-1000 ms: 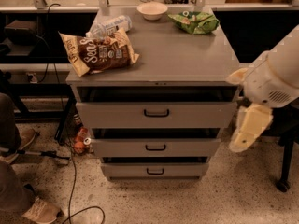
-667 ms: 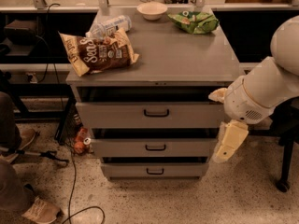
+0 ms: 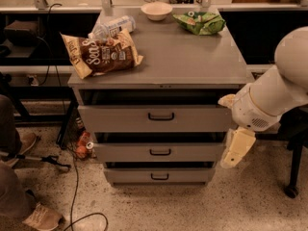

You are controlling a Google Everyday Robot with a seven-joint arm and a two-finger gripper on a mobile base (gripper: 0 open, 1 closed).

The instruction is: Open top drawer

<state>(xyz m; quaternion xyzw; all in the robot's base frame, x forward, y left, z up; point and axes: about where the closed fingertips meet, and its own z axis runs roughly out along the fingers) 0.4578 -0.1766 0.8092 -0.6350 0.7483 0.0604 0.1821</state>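
The top drawer (image 3: 192, 119) is sitting directly under the counter (image 3: 192, 57), its long axis running left to right and its grey front panel facing the camera. Its small black loop handle (image 3: 161, 116) is lying level at the centre of the panel. A dark gap is showing between the panel's upper edge and the counter's slab. The two shorter drawers (image 3: 192, 152) are stacking below it.

The arm (image 3: 276, 93) is reaching in from the right, sloping down and leftward, with its wrist bending just beside the top drawer's right end. The tool (image 3: 230, 160) is hanging downward off that wrist, beside the middle drawer's right end and well apart from the handle. Its fingers are apart.
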